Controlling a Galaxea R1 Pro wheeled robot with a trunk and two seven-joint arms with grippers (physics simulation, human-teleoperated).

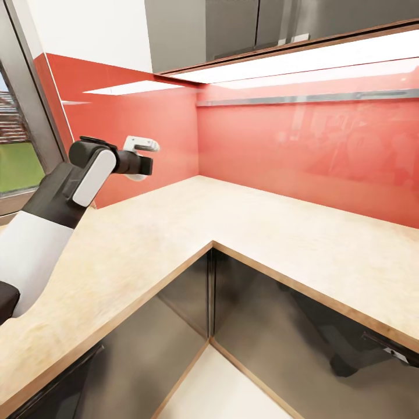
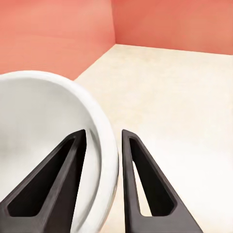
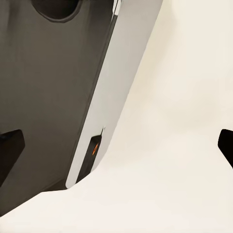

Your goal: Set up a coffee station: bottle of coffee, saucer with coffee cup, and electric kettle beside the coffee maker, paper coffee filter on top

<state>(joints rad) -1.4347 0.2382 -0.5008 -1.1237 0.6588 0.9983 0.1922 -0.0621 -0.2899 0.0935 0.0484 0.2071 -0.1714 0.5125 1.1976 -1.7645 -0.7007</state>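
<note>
Item: saucer (image 2: pixel 43 145), white, round, held by its rim in the left gripper (image 2: pixel 103 138), one finger inside the dish, one outside; carried above the kitchen countertop (image 1: pixel 174 227) near the red corner wall at ten o'clock. Likely stiff, light, glazed-slick and chippable; a rim pinch may tilt. Bare worktop runs from twelve to three o'clock, front edge near. Right gripper (image 3: pixel 116 145): fingers spread wide, holding nothing.

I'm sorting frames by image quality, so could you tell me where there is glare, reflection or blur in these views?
Head view: bright under-cabinet strip light, its glare and faint reflections on the glossy red backsplash. Left wrist view: even light, the saucer near the lens looks soft-edged between the left gripper fingers. Right wrist view: the pale floor is washed out, with no detail.
</note>
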